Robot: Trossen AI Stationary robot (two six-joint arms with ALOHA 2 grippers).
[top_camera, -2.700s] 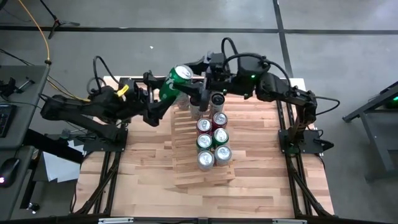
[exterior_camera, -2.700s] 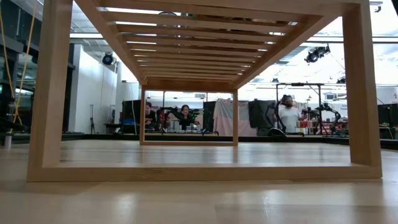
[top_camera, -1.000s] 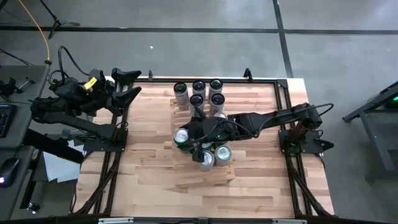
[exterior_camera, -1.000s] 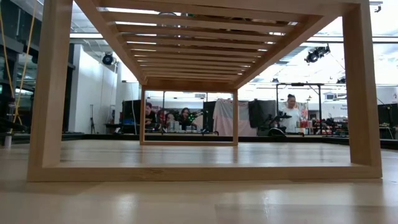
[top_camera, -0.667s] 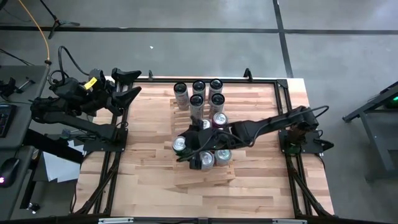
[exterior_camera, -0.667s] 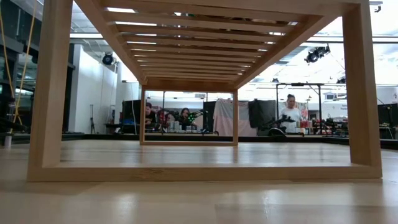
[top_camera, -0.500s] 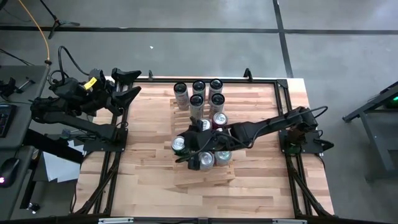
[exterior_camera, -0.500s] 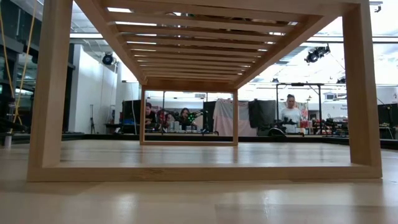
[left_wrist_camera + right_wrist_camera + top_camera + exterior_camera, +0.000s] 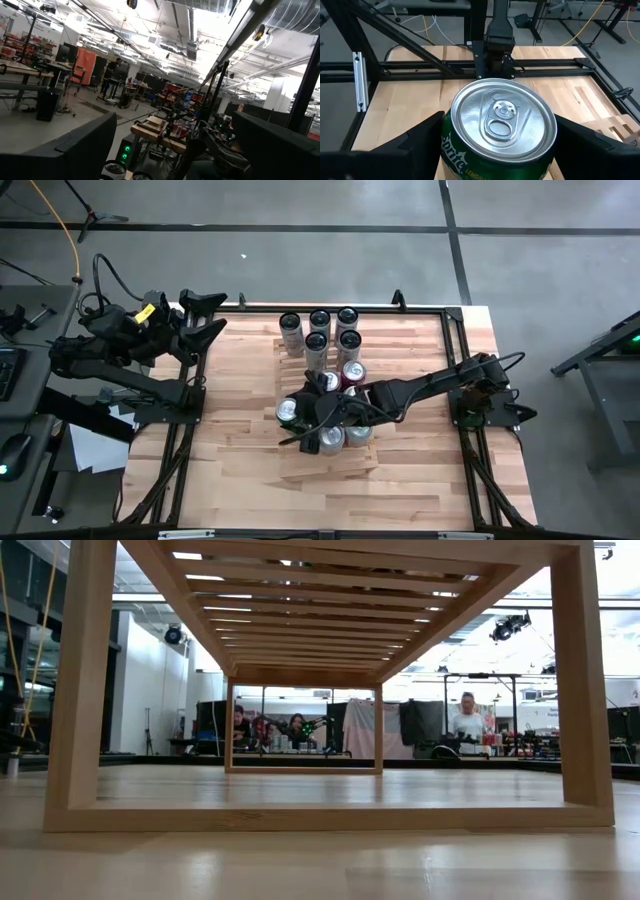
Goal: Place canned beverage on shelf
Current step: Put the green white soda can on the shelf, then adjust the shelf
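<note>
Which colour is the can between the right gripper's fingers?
Green can, silver top; right wrist view.

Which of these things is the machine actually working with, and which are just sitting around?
In use:
- green can, between the right hand's fingers
- shelf
- cans already on it

Just there:
- left hand, parked open
- people beyond
</note>
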